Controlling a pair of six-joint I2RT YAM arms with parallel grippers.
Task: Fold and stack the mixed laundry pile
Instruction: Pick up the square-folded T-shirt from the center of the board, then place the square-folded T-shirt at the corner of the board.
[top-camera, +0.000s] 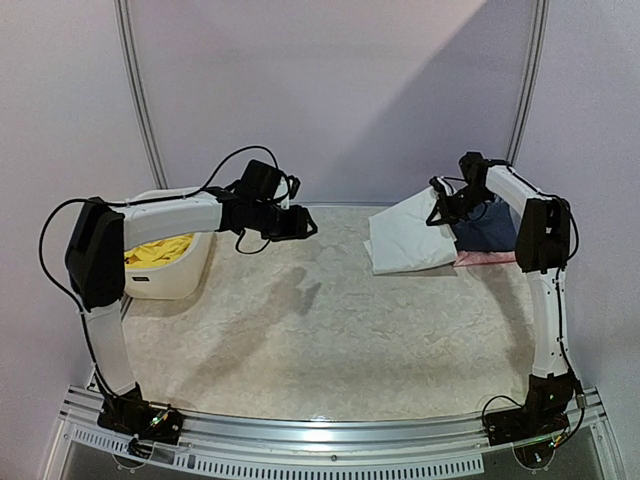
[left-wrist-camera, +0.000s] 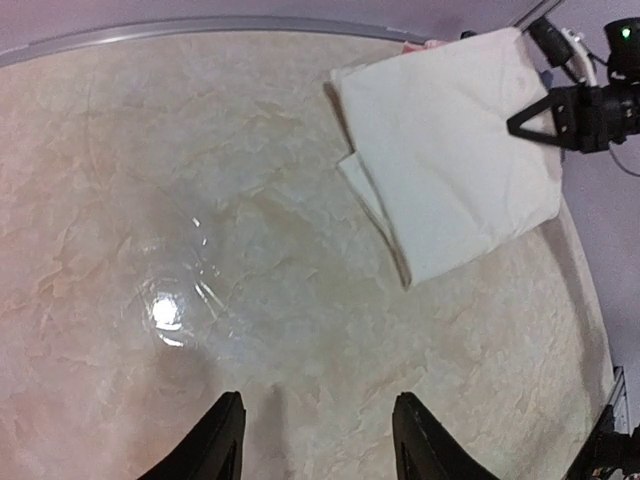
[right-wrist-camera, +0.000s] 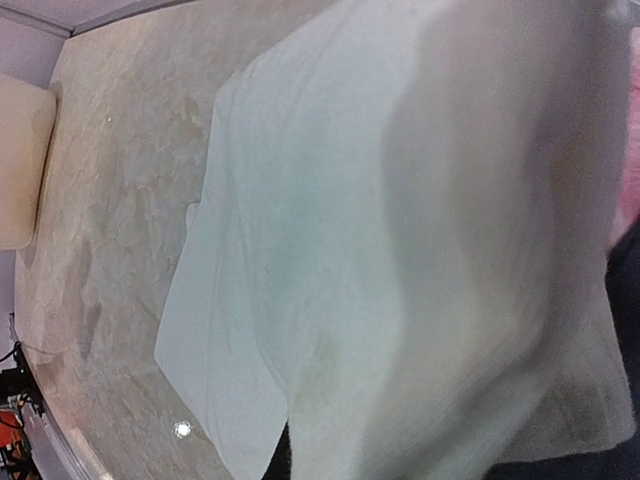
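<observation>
Pale lilac walls close round a marbled beige bench (top-camera: 300, 340), and both arms reach out over it. The right pincer (top-camera: 437, 212) has its jaws closed tight on an edge of the folded white cotton T-shirt (top-camera: 405, 245). The cloth rises in a peak to the grip, while the rest hangs sloping down to the left of that pincer. In the right wrist view the white cloth hangs close and fills most of the frame. Just to the right of the right pincer, beside the T-shirt, lie a dark blue garment (top-camera: 490, 232) and a pink cloth (top-camera: 485, 258); I cannot tell what kind of clothes they are. The left pincer (left-wrist-camera: 318, 405) hangs above bare bench with its fingers (left-wrist-camera: 225, 430) moderately apart and nothing between them. Behind it and to its left stands a white plastic basket (top-camera: 175, 280) with a crumpled bright yellow garment (top-camera: 155, 250) lying inside. The T-shirt is well apart from the left pincer, off to its right
</observation>
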